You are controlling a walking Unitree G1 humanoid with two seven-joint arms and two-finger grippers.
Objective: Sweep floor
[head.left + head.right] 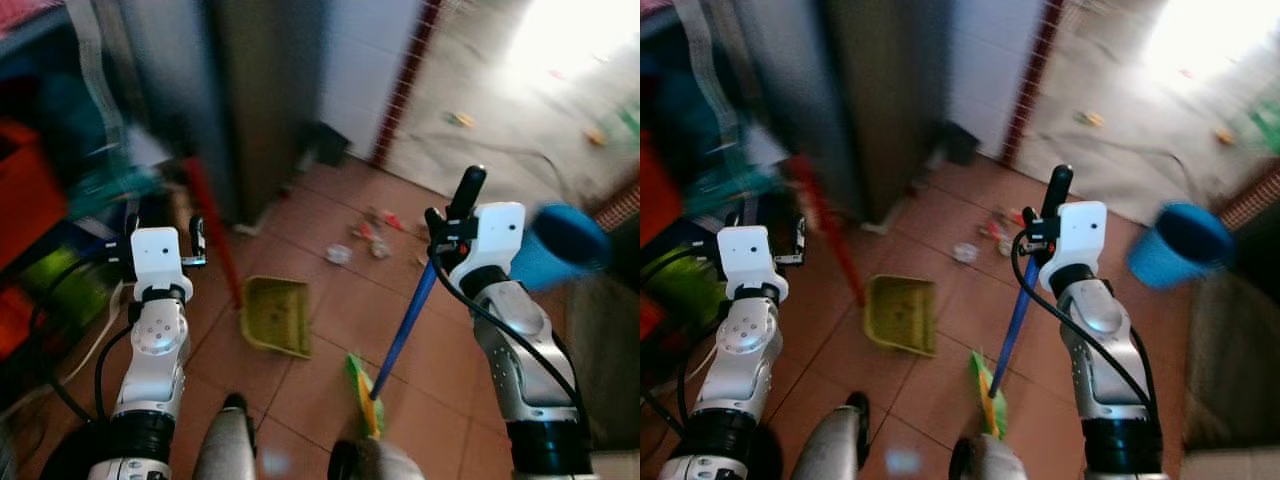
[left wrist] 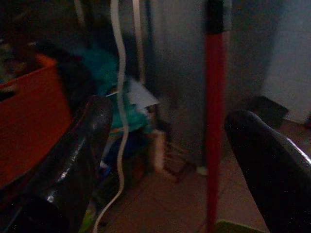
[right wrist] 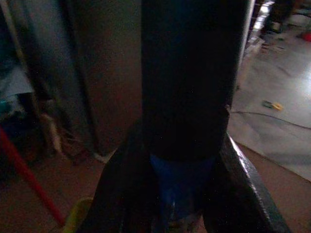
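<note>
The broom [image 1: 400,335] is found propped upright nearest the robot, its green head [image 1: 362,392] resting on the terracotta tiled floor [image 1: 330,300] just on the robot's side of the dustpan [image 1: 275,315] and to its right. The blue shaft is clamped near its black top grip by the right gripper [image 1: 445,228]; in the right wrist view the two black fingers [image 3: 121,194] are seen pressed against either side of the handle. The dustpan, yellow-green and lying flat on the tiles, is taken as the reference for all that follows. Its red handle [image 1: 212,228] rises from its left rear edge, and the left gripper [image 1: 165,232] is held level with the upper part of that handle; in the left wrist view the fingers [image 2: 77,155] stand apart with the red handle between them, and contact is not established. Beyond the dustpan and to its right, a scatter of small litter [image 1: 365,238] lies on the tiles, well apart from the broom head. Further off, behind the dustpan, a grey cabinet [image 1: 250,90] and a white wall are noted, with a blue bucket [image 1: 560,245] far to the right. The views are blurred. The step in hand is judged to be the taking-up of tools, sweeping proper not yet begun. The next move is judged to call for the left fingers to be closed on the red handle, and for the broom head to be carried past the litter so that it may be drawn back toward the dustpan mouth.
</note>
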